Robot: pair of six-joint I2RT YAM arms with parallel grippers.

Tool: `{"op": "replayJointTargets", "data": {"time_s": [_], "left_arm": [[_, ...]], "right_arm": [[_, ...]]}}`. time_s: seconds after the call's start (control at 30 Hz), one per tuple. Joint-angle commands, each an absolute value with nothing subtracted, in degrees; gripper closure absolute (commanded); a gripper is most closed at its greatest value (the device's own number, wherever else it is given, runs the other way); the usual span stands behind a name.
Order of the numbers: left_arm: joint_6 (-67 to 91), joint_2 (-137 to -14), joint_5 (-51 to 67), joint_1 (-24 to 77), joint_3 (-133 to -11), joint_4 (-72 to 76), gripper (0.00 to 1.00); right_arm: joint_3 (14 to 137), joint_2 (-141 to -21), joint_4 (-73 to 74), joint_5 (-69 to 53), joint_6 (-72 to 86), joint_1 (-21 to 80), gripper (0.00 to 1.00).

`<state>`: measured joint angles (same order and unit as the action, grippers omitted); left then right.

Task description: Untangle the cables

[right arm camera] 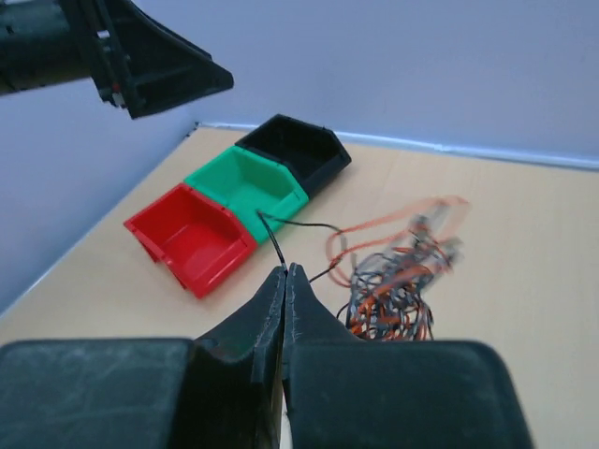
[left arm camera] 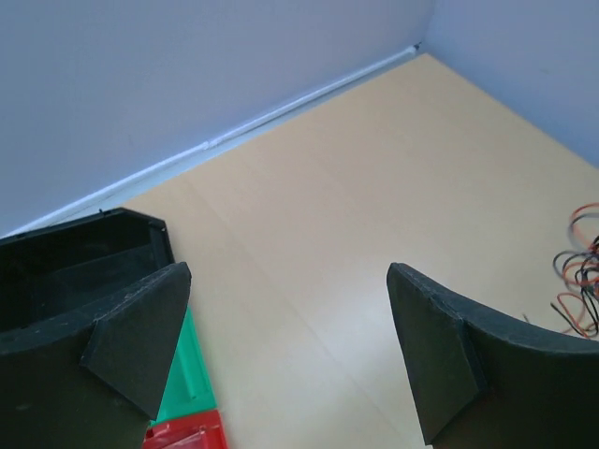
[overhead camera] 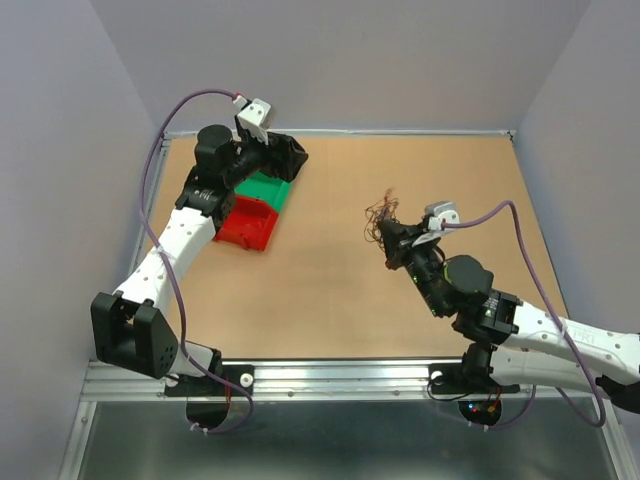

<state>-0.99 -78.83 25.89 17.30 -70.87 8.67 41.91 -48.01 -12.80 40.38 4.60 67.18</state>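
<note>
R gripper (right arm camera: 284, 273), jaws pressed together on one black wire (right arm camera: 277, 245) at the edge of the cables (right arm camera: 398, 281), mid-table right of the bins (right arm camera: 248, 187). Step: strand singled out; next prob. calls for opening the jaws to let it go. Only R wrist view shows the pinch; L gripper (left arm camera: 290, 313) gapes wide, empty.

Hidden and clipped bits, check these.
Top view: you can't tell the black bin (overhead camera: 297, 158) from the left gripper (left arm camera: 289, 271) above it, and the right gripper (overhead camera: 388, 230) covers part of the cables (overhead camera: 380, 208). Left wrist view clips the cables at its right edge, the red bin (left arm camera: 187, 435) at the bottom. Single strands too fine for you to count.
</note>
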Motion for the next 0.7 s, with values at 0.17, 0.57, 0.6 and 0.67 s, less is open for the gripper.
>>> {"op": "replayJointTargets", "data": {"time_s": [0.17,0.57,0.6,0.67], "left_arm": [[3.3,-76.4,21.1,19.1,-58.7,28.4,0.01],[0.3,-75.5,13.3,19.4,-55.5,28.7,0.01],[0.3,-75.5,12.5,19.3,-55.4,28.7,0.01],[0.5,-75.6,11.4,19.3,-55.5,28.4,0.01]], "right_arm": [[59.0,-68.2,12.5,23.2,5.0,67.1,0.75],[47.7,-62.8,1.2,27.8,12.1,64.5,0.02],[46.9,-64.8,1.2,25.4,10.8,64.4,0.02],[46.0,-68.0,0.8,17.7,8.7,64.4,0.04]]}}
